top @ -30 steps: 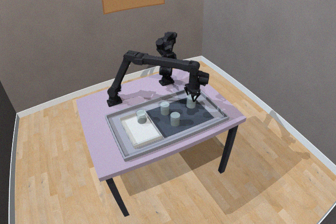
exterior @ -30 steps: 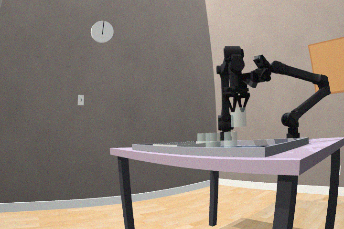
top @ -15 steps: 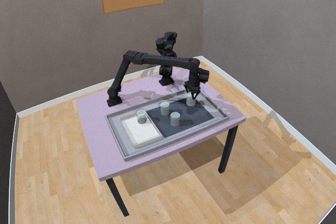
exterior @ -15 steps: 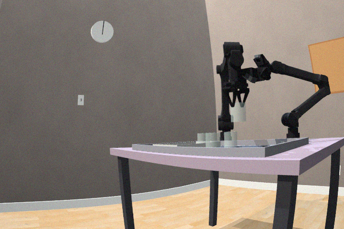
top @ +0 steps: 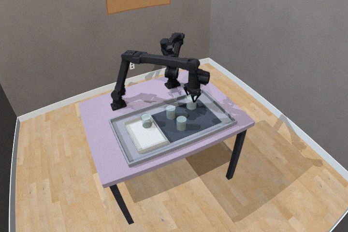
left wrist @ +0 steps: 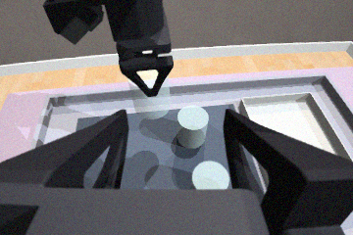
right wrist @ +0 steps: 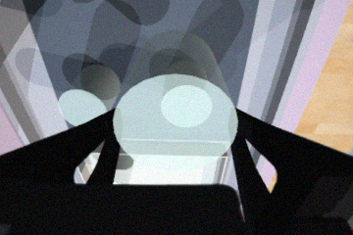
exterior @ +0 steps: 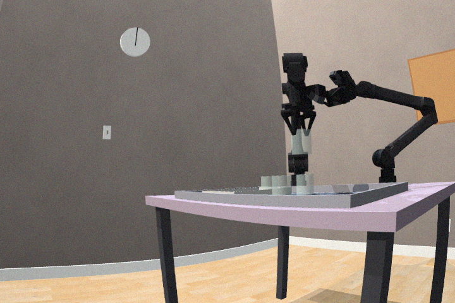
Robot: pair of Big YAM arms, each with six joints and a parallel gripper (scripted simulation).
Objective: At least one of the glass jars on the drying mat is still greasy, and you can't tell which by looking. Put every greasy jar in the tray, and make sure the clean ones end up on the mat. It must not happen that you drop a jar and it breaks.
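Observation:
My right gripper [top: 191,96] [exterior: 301,132] [left wrist: 150,81] [right wrist: 176,117] is shut on a pale glass jar [top: 191,105] [exterior: 306,144] [left wrist: 151,110] [right wrist: 145,122], upright and well above the dark mat [top: 203,123]. A back jar [top: 170,112] [left wrist: 210,176] [right wrist: 81,107] and a front jar [top: 181,123] [left wrist: 192,126] [right wrist: 186,106] stand upright on the mat. Another jar [top: 146,121] stands at the back of the white tray [top: 150,137] [left wrist: 282,110]. My left gripper [left wrist: 176,118] is open and empty, back from the mat. No grease shows.
A raised grey rim [top: 182,144] [exterior: 263,201] surrounds the mat and tray on the lilac table [top: 97,137] [exterior: 364,218]. The right forearm [top: 163,60] crosses above the back of the table, in front of the left arm [top: 177,43] in the top view.

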